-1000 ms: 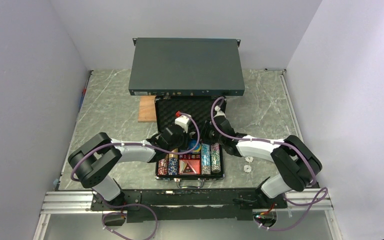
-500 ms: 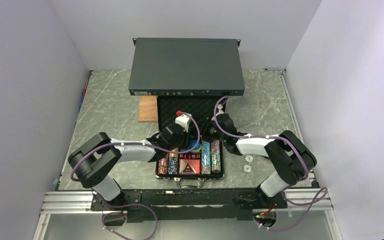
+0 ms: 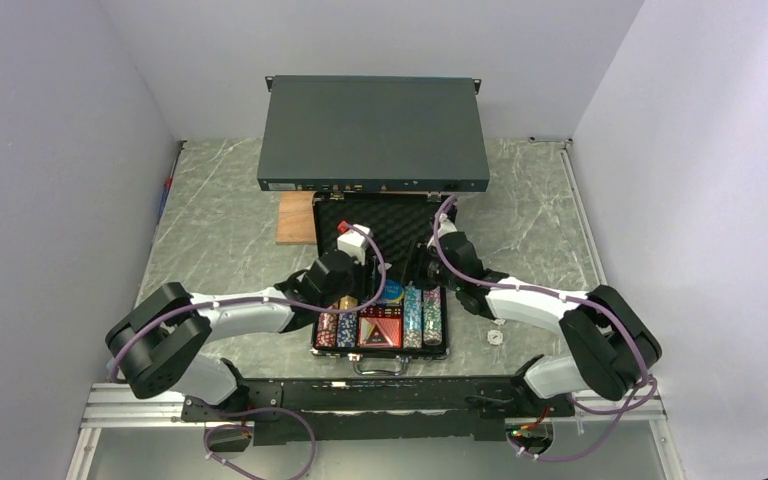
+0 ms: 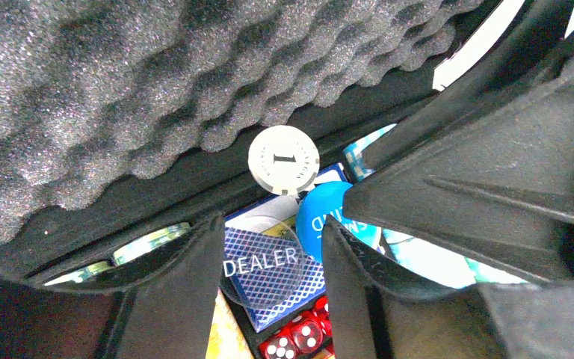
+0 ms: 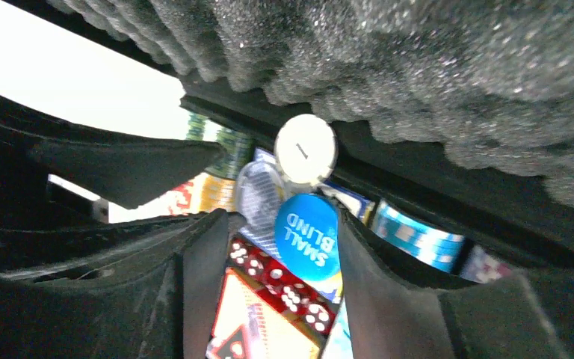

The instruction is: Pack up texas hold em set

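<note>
The texas hold em set is a small black briefcase (image 3: 440, 350) lying open mid-table, its foam-lined lid (image 3: 390, 220) tipped back. Chip rows (image 3: 421, 315), card decks and red dice (image 4: 299, 338) fill its tray. My left gripper (image 4: 269, 230) is open over a clear DEALER disc (image 4: 263, 262) that lies on a blue deck. My right gripper (image 5: 280, 221) is open around a blue SMALL BLIND disc (image 5: 306, 238) lying beside red dice (image 5: 280, 288). A white chip (image 4: 284, 158) leans at the hinge. In the top view both grippers, left (image 3: 358, 290) and right (image 3: 412, 275), meet over the tray's far end.
A large dark grey rack box (image 3: 373, 120) stands behind the case, its front edge close to the lid. A wooden block (image 3: 294, 218) lies left of the lid. A loose white chip (image 3: 495, 337) lies on the table right of the case, under my right forearm.
Both grippers have opened. The DEALER and SMALL BLIND discs now lie loose in the tray. The left arm's elbow has swung out to the left and the right gripper has risen slightly.
</note>
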{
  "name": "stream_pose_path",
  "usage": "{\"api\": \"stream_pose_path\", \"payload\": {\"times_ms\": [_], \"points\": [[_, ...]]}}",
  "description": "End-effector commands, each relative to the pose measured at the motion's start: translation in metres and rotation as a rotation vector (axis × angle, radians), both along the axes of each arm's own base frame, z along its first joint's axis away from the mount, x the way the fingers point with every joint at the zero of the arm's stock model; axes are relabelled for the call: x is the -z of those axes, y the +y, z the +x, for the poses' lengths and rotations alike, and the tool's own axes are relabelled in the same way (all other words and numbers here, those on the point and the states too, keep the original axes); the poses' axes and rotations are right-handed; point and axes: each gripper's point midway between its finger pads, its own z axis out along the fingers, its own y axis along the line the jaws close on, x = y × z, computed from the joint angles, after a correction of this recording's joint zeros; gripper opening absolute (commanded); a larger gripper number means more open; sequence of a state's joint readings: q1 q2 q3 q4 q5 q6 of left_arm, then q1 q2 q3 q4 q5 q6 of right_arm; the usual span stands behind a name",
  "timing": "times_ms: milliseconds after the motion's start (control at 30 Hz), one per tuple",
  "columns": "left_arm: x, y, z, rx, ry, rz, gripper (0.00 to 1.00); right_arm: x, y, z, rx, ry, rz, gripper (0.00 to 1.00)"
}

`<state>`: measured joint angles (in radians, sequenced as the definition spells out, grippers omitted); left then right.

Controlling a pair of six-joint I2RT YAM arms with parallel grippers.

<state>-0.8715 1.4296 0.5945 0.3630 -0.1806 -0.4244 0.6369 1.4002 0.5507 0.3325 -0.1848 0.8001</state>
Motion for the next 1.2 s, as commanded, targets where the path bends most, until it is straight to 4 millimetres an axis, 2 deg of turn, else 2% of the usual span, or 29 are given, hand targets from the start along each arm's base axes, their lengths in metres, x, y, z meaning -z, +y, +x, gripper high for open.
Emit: {"api": "stream_pose_path", "payload": {"times_ms": [0,67,200,333,400,467,633,833,1000,1167], "points": [[-0.020,-0.002,0.007,-0.029,-0.053,-0.080,0.55,-0.001,-0.030,0.022,0.062,-0.152,-0.224,0.61],[-0.025,-0.001,0.005,-0.028,-0.062,-0.101,0.55,-0.001,-0.032,0.024,0.061,-0.197,-0.312,0.65],[-0.037,0.014,-0.004,-0.055,-0.076,-0.141,0.57,-0.014,-0.021,0.017,0.021,-0.298,-0.444,0.73],[-0.059,0.032,-0.020,-0.072,-0.082,-0.197,0.65,-0.022,-0.014,0.019,-0.003,-0.341,-0.550,0.79],[-0.076,0.041,-0.030,-0.070,-0.074,-0.214,0.69,-0.017,-0.015,0.020,-0.025,-0.325,-0.607,0.80],[-0.082,0.052,-0.042,-0.070,-0.050,-0.207,0.71,-0.016,-0.012,0.022,-0.052,-0.318,-0.639,0.81],[-0.090,0.087,-0.066,-0.122,-0.017,-0.229,0.79,-0.013,0.008,0.022,-0.094,-0.296,-0.635,0.77],[-0.106,0.117,-0.089,-0.167,-0.025,-0.328,0.85,-0.004,0.026,0.021,-0.108,-0.292,-0.679,0.60],[-0.116,0.129,-0.098,-0.174,-0.041,-0.364,0.87,0.003,0.030,0.026,-0.086,-0.288,-0.711,0.64],[-0.118,0.127,-0.100,-0.160,-0.033,-0.357,0.87,0.010,0.027,0.030,-0.051,-0.289,-0.743,0.65]]}}
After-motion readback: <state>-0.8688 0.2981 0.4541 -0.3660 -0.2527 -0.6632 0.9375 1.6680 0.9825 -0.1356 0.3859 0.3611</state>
